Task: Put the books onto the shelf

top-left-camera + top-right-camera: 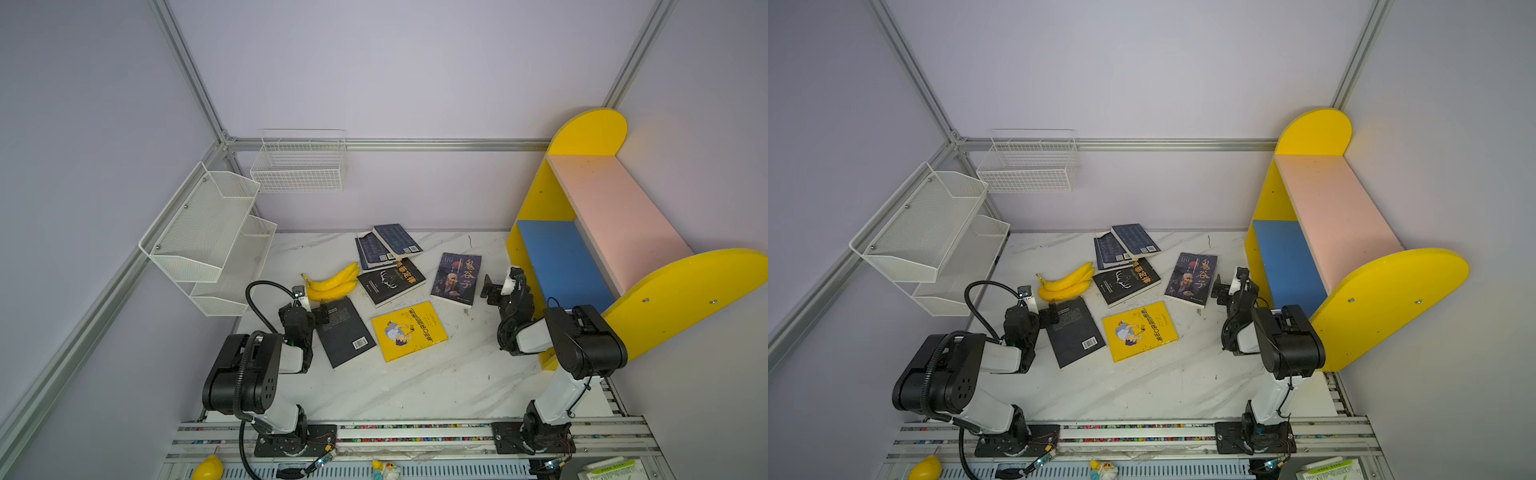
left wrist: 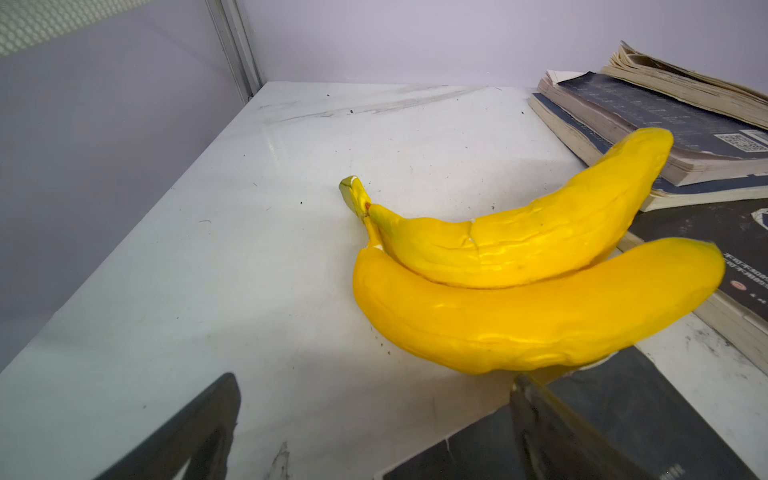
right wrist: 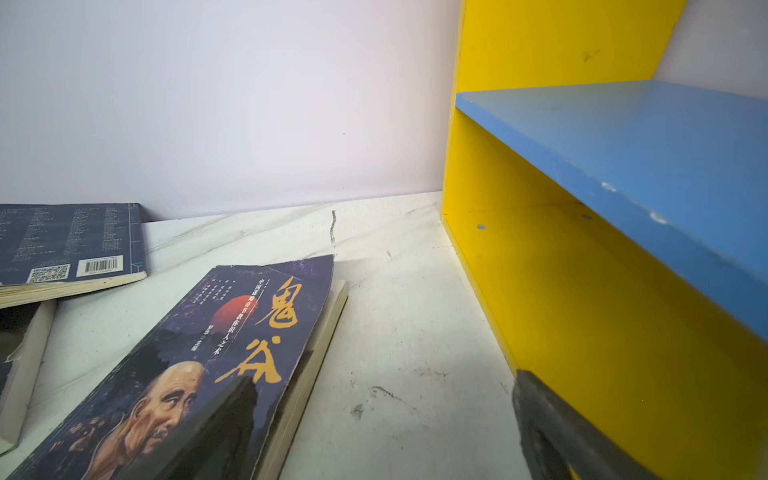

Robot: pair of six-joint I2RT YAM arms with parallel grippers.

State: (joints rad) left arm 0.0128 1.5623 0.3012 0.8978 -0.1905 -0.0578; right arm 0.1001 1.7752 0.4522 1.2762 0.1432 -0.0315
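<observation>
All seven books lie flat on the tabletop (image 1: 415, 386); none is on the shelf (image 1: 681, 291), which stands at the 3 o'clock edge in both top views, its blue lower board (image 1: 561, 257) open toward the books. Clock directions are as in a top view, with 12 toward the back wall. Right gripper (image 1: 490, 291): jaws wide apart, nothing held, low in the gap between the portrait book (image 1: 456, 278) and the shelf. That book lies just beside it at 9 o'clock, long axis about 12 to 6, slightly tilted. In the right wrist view one finger (image 3: 216, 432) shows in front of the cover, the other in front of the shelf's yellow base. Left gripper (image 1: 321, 314): also wide open and empty, one finger over the corner of the dark barcode book (image 1: 345, 332), bananas (image 1: 332, 284) just at 12 o'clock. The yellow book (image 1: 409, 331) lies between the arms. The black orange-titled book (image 1: 391, 281) and three navy books (image 1: 386, 247) sit further toward 12. Judgement: the right arm is nearer the shelf, so the portrait book looks the likely first pick, then a short carry toward 3 o'clock.
</observation>
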